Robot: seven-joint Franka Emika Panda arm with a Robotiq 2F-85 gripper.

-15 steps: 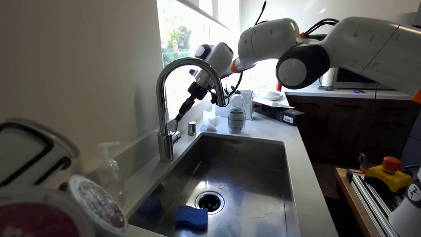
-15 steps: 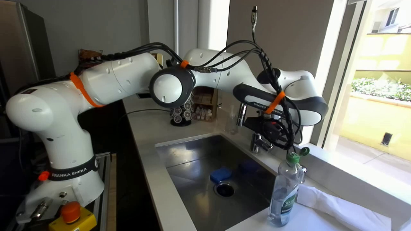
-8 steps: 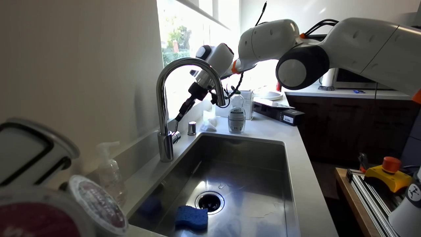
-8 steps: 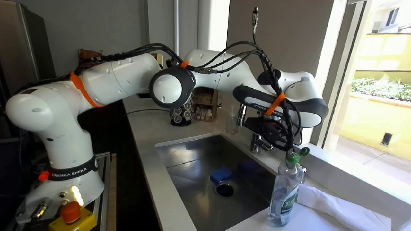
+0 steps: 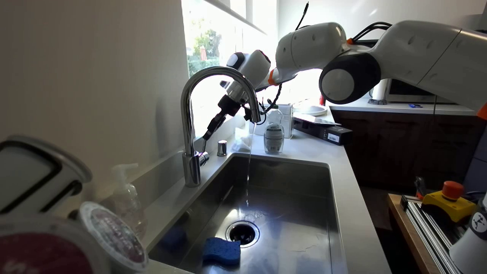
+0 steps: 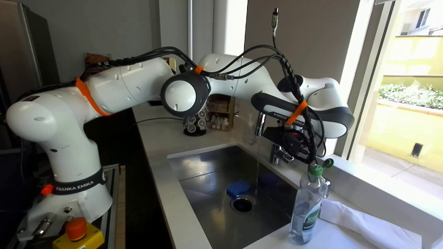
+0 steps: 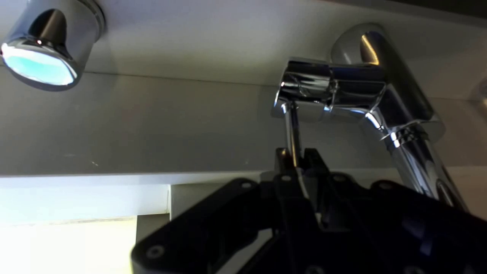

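Observation:
In the wrist view my gripper [image 7: 296,154] is shut on a thin chrome faucet lever [image 7: 292,127], which runs up between its two black fingers. The lever joins a short cylinder on the side of the faucet base [image 7: 399,95]. From an exterior view, the gripper [image 5: 210,131] comes down at a slant behind the arched faucet [image 5: 186,110], its tips at the lever. A thin stream of water [image 5: 248,175] falls from the spout into the steel sink [image 5: 296,232]. In the other exterior angle, cables and the wrist hide the fingers.
A blue sponge [image 5: 222,251] lies in the sink beside the drain [image 5: 242,234]. Behind the sink stand a dish soap bottle [image 5: 274,133] and a small chrome cap [image 5: 222,148]. A white cloth [image 6: 367,221] lies by the window ledge. A clear pump bottle [image 5: 127,201] stands near the wall.
Water now runs from the spout into the sink; half a second ago there was none. The arm has shifted only very slightly, with the gripper staying at the lever.

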